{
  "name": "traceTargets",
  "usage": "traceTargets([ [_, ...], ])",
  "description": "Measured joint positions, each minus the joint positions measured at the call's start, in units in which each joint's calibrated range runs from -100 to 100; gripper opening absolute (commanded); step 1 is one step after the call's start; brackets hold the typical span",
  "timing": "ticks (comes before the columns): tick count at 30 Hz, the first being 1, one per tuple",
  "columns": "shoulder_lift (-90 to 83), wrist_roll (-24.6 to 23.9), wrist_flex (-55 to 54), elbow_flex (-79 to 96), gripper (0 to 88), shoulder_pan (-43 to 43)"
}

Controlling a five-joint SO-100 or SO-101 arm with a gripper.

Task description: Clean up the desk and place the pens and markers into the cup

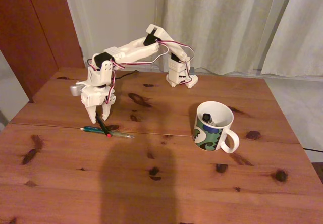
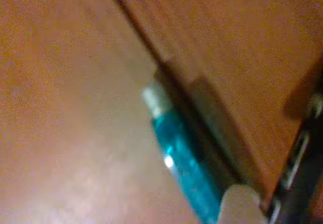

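Pointing down at the left part of the desk [image 1: 161,183], the white pincer [image 1: 99,117] has its 2 fingertips a narrow way apart, and the far end of the black pen [image 1: 104,127] shows between them. Whether the fingers actually press on that pen cannot be told from the fixed view. The black pen lies with its red-pink tip toward the near side, at the seam that runs left to right across the planks. It crosses over the teal-green pen [image 1: 96,130], which lies flat along that seam just near of the pincer, its pale clear end pointing right.

In the wrist view the teal-green pen [image 2: 184,163] shows blurred and close, running down toward the lower right beside the dark line of the seam, with its whitish end uppermost. A pale rounded fingertip [image 2: 241,206] sits at the bottom edge right against it, and a dark slim shape at the right edge seems to be the black pen [image 2: 298,176].

Well to the right of the pincer stands the cup [image 1: 212,128], upright, its handle turned to the near right. A dark-capped stick [image 1: 207,118], likely the marker, stands inside it against the left wall.

The arm's base [image 1: 180,75] sits at the far edge of the desk, in front of pale curtains [image 1: 227,22].
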Motion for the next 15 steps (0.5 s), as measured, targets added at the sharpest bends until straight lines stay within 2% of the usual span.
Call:
traceTargets([
  [9,1.69,0.05,0.0,0.0,14.0,-0.07],
  [11,1.69,0.1,0.0,0.0,9.9,-0.07],
  [13,1.78,0.2,0.0,0.0,0.0,0.0],
  [15,1.78,0.59,0.0,0.0,1.5,0.0],
])
